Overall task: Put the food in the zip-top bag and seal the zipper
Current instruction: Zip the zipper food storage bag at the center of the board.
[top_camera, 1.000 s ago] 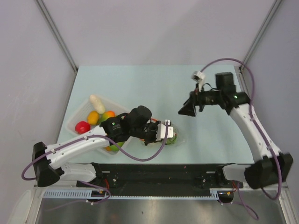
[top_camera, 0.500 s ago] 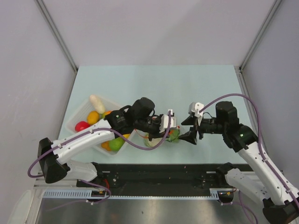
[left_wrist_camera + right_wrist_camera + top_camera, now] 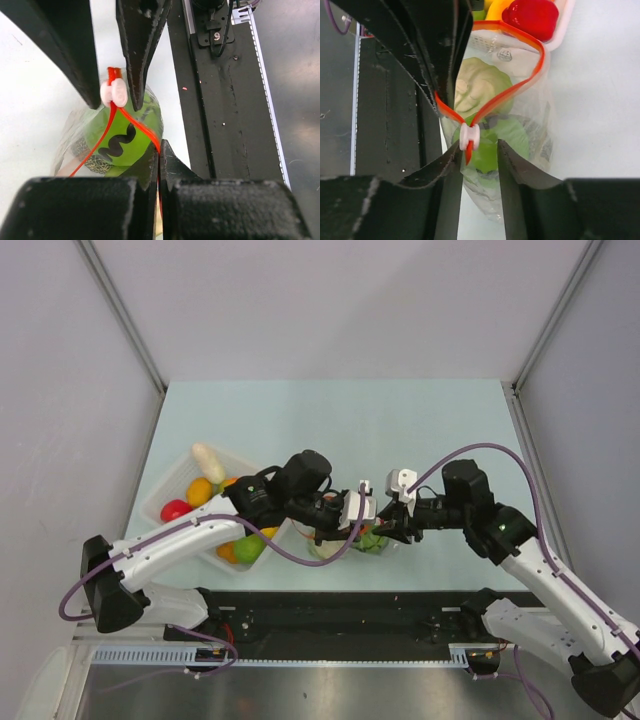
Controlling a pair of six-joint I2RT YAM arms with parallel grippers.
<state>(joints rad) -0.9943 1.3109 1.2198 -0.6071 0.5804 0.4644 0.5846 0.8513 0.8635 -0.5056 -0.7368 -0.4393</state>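
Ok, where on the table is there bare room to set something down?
The far half of the table is bare, from behind the clear tray across to the right edge. Crowded: the near centre, where the left gripper and right gripper meet at the zip-top bag, and the near left, filled by the tray.

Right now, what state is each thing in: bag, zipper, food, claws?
bag, mouth open
zipper, unsealed, gaping in a loop
slider, at the zipper's end, between the right claw's fingers
cabbage, inside bag
green fruit, inside bag
left claw, shut on zipper
right claw, open, astride slider
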